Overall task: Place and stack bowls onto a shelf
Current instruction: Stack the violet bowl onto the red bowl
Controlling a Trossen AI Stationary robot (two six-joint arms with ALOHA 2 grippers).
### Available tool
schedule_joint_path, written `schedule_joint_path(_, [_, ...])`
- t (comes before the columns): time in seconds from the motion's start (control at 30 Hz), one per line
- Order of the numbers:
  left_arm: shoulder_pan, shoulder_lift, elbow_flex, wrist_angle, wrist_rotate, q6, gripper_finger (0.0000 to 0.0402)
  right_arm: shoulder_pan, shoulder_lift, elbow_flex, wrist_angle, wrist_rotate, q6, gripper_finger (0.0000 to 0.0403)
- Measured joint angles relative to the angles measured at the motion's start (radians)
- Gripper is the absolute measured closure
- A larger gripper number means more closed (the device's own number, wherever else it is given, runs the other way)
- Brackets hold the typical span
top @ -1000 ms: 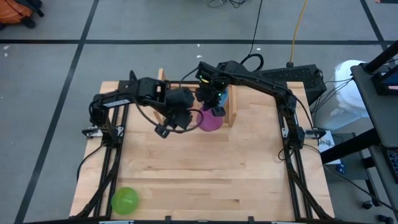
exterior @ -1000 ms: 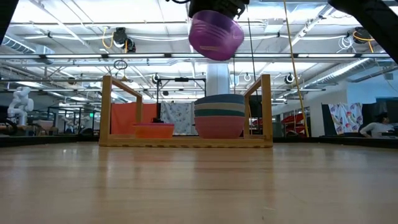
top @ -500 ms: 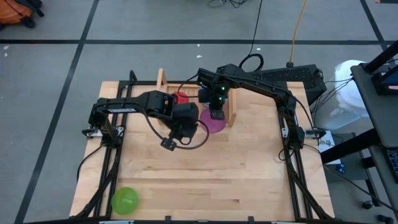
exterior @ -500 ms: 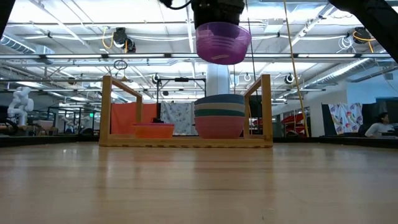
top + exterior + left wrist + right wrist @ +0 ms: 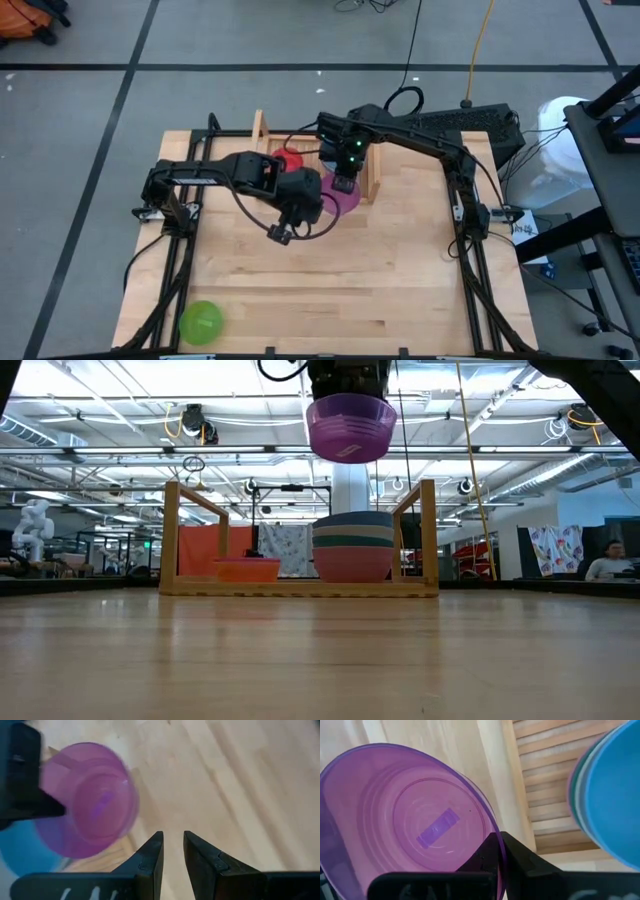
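Note:
My right gripper [image 5: 345,182] is shut on the purple bowl [image 5: 351,428], which it holds high over the shelf's front edge. The light-wood shelf [image 5: 300,588] stands at the table's far side. On its right half is a stack of bowls [image 5: 353,546] with a blue one on top [image 5: 615,795]. On its left half sits a red bowl [image 5: 290,157]. A green bowl [image 5: 200,322] rests on the table near the front left corner. My left gripper [image 5: 173,840] hangs empty in front of the shelf, open by a narrow gap. My right gripper holds the purple bowl by its rim [image 5: 498,851], with one finger inside the bowl and one outside. The fingers come from above and point down. The bowl hangs level with its mouth up, clear of the table and the shelf.
The shelf's two upright side boards [image 5: 172,535] [image 5: 428,535] stand either side of the bowls. The slatted base [image 5: 545,785] is bare between the red bowl and the stack. The wide wooden tabletop [image 5: 380,290] lies between the shelf and the near edge.
My left gripper has drawn back from the purple bowl and the shelf toward the table's near edge. The purple bowl, tilted a second ago, now hangs level in my right gripper, a little further toward the right.

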Motion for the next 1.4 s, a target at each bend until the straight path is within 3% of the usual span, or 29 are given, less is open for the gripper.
schedule_joint_path(0.3, [0.003, 0.0, 0.0, -0.083, -0.018, 0.136, 0.032, 0.033, 0.0, -0.001, -0.048, -0.004, -0.043, 0.0403])
schedule_joint_path(0.47, [0.0, 0.0, 0.0, -0.07, -0.092, 0.205, 0.032, 0.044, 0.0, -0.001, -0.048, -0.031, -0.039, 0.0403])
schedule_joint_path(0.93, [0.001, 0.0, 0.001, -0.078, -0.131, -0.375, 0.032, 0.046, 0.0, -0.001, -0.048, 0.004, 0.052, 0.0403])
schedule_joint_path(1.23, [0.007, 0.005, 0.001, -0.071, -0.147, -0.388, 0.032, 0.045, 0.0, -0.001, -0.048, 0.004, 0.044, 0.0403])
schedule_joint_path(1.4, [0.009, 0.044, -0.003, -0.063, -0.149, -0.229, 0.032, 0.045, 0.0, -0.001, -0.047, 0.004, 0.037, 0.0403])
